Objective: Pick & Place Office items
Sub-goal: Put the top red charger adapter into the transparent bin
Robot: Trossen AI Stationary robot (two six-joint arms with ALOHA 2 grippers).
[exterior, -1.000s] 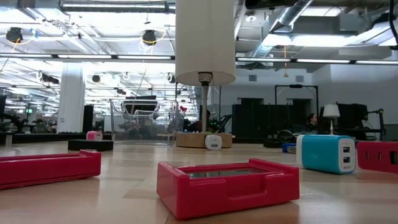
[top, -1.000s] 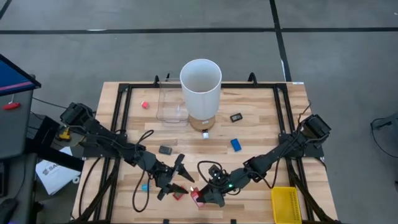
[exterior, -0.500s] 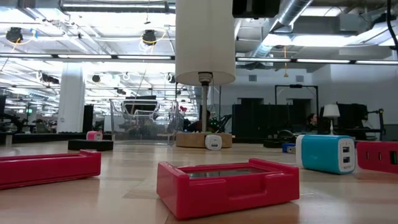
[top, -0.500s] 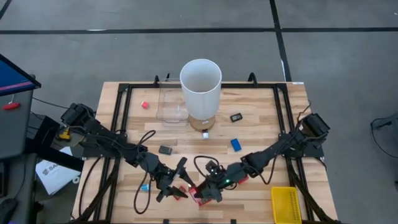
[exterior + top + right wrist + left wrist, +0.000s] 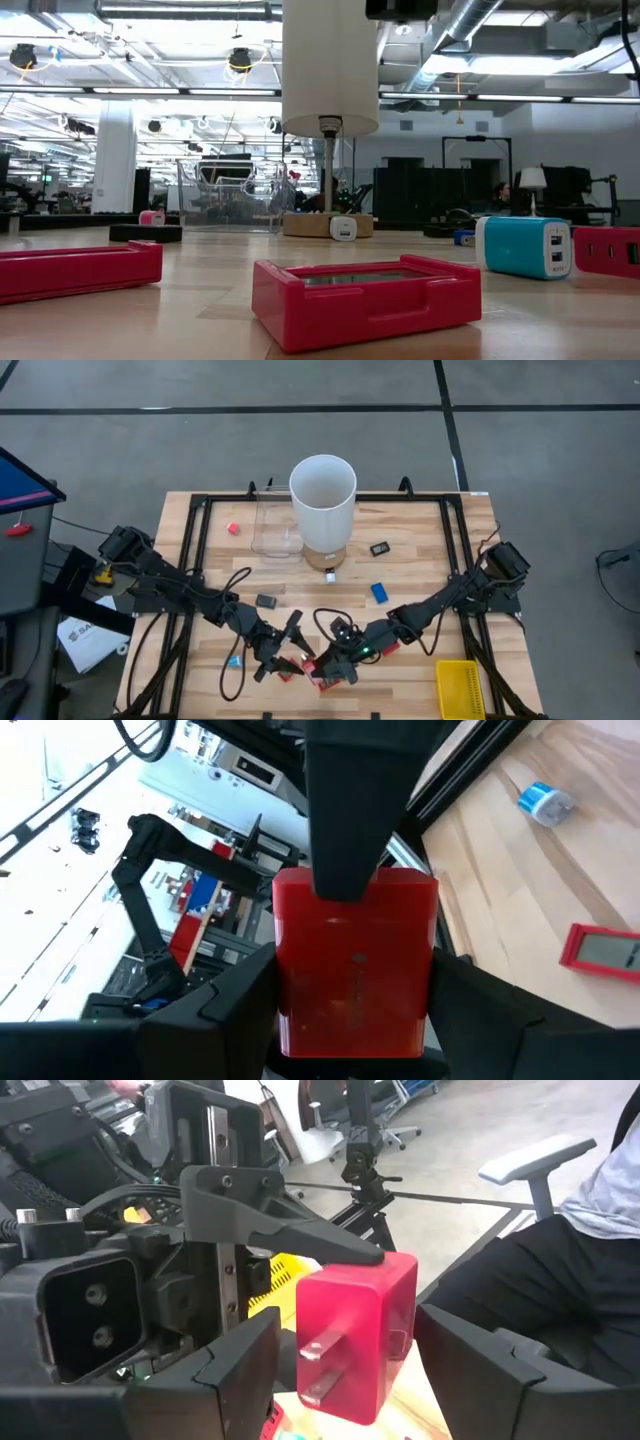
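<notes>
A red block with two metal prongs point(image 5: 355, 1335) sits between both grippers above the table's near middle point(image 5: 316, 676). My right gripper point(image 5: 355, 1020) is shut on it. My left gripper point(image 5: 350, 1380) is open and faces it from the left, one finger on each side of the block. One left finger point(image 5: 350, 810) crosses the block's top in the right wrist view. Other office items lie on the wood: a black piece point(image 5: 265, 600), a blue one point(image 5: 380, 592), a black one point(image 5: 380, 548) and a small red one point(image 5: 233, 529). My right gripper pinches the red block between its two fingers. One finger point(image 5: 300, 1240) lies along the block's upper face point(image 5: 385, 1265); the other is below the block. The block is lifted clear of the table, prongs toward the left gripper. I cannot tell whether my left gripper's fingers touch the block.
The tall white cylinder point(image 5: 322, 510) stands at the far middle beside a clear container point(image 5: 275, 530). The yellow mesh basket point(image 5: 460, 688) is at the near right corner. Flat red cases point(image 5: 365, 295) point(image 5: 75, 270) and a blue charger point(image 5: 522, 245) lie near the front edge.
My right gripper has carried the red block a little toward the table's left, toward the left gripper. My left gripper has edged toward it, so the two now meet around the block.
</notes>
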